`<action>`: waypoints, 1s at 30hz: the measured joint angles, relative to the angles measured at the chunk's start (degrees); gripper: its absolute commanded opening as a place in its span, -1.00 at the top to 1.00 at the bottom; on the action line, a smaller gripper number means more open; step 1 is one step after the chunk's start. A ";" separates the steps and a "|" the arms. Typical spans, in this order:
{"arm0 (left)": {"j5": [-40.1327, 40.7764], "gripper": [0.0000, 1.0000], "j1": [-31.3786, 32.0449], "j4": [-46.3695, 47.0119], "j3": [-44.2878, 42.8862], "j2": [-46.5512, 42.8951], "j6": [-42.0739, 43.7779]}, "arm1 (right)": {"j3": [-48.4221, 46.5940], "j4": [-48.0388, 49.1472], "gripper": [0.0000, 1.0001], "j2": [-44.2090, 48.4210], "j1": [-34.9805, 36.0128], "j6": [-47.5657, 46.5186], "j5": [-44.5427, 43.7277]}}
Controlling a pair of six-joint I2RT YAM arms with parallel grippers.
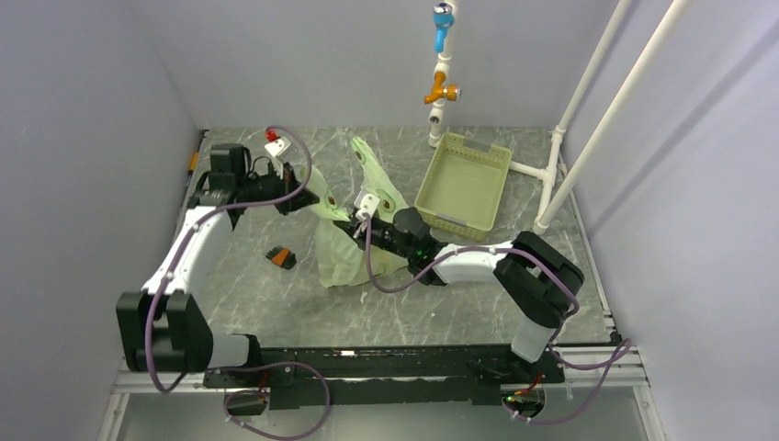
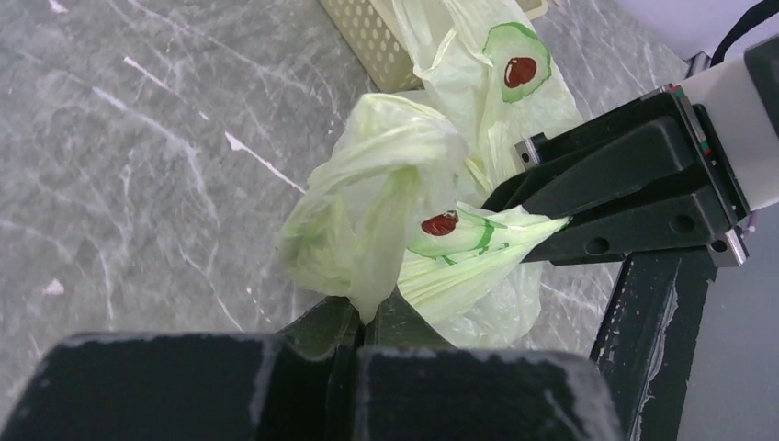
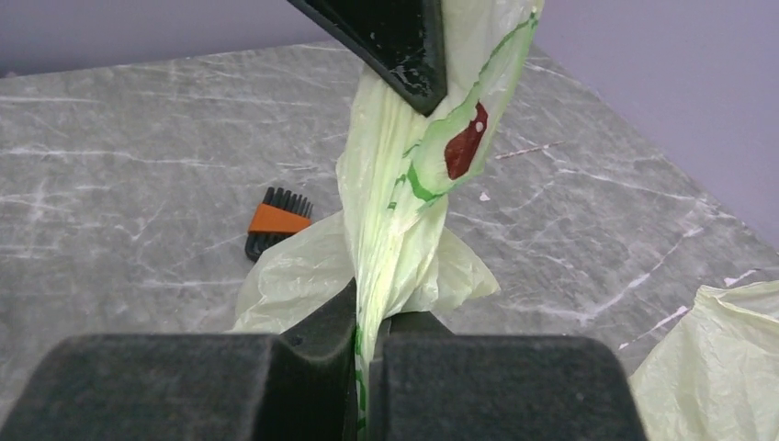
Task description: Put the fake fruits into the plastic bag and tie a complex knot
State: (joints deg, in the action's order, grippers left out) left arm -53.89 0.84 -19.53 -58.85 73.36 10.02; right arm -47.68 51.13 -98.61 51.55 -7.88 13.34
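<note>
The plastic bag (image 1: 344, 262) is pale yellow-green film with avocado prints, and its body rests on the table between the arms. My left gripper (image 1: 308, 197) is shut on a bunched part of the bag (image 2: 386, 211), and the film sits pinched between the left gripper's (image 2: 377, 308) jaws. My right gripper (image 1: 358, 225) is shut on a twisted strand of the bag (image 3: 395, 211), which runs up from the right gripper (image 3: 372, 317) to a left finger (image 3: 395, 37). The right fingers (image 2: 625, 193) show in the left wrist view, clamped on that strand. The fake fruits are not visible.
A small orange-and-black block (image 1: 281, 257) lies left of the bag, also seen in the right wrist view (image 3: 276, 220). A pale green rigid tray (image 1: 464, 184) stands at the back right. White pipes (image 1: 588, 138) with valves rise at the back and right. A loose bag handle (image 1: 372, 170) sticks up behind.
</note>
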 measured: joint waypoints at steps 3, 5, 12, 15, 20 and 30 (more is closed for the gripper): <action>-3.43 1.00 -0.07 -4.11 -5.73 5.60 5.35 | -1.36 -1.31 0.26 -0.33 -0.46 -0.26 -0.63; -3.21 1.00 -1.01 -4.72 -6.21 5.97 9.62 | -1.55 -2.14 -0.24 0.04 -0.85 -0.79 0.42; -4.17 1.00 -5.49 -6.71 -6.40 4.37 20.81 | -3.19 -18.69 -0.65 10.54 -3.91 -2.86 10.08; -5.92 1.00 -5.22 -10.36 -7.23 4.35 25.66 | -7.19 -26.91 -0.67 16.59 -6.45 -3.06 14.88; -7.80 1.00 -4.96 -14.21 -7.69 3.58 32.15 | -17.59 -36.22 -0.71 19.58 -15.15 0.15 20.90; -7.54 1.00 -1.64 -16.76 -7.69 -0.15 39.60 | -27.50 -48.13 -0.90 2.45 -29.70 13.05 29.46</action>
State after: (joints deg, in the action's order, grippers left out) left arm -61.43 -0.80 -36.29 -66.54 73.21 49.63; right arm -75.18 3.01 -96.16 21.85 5.17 42.81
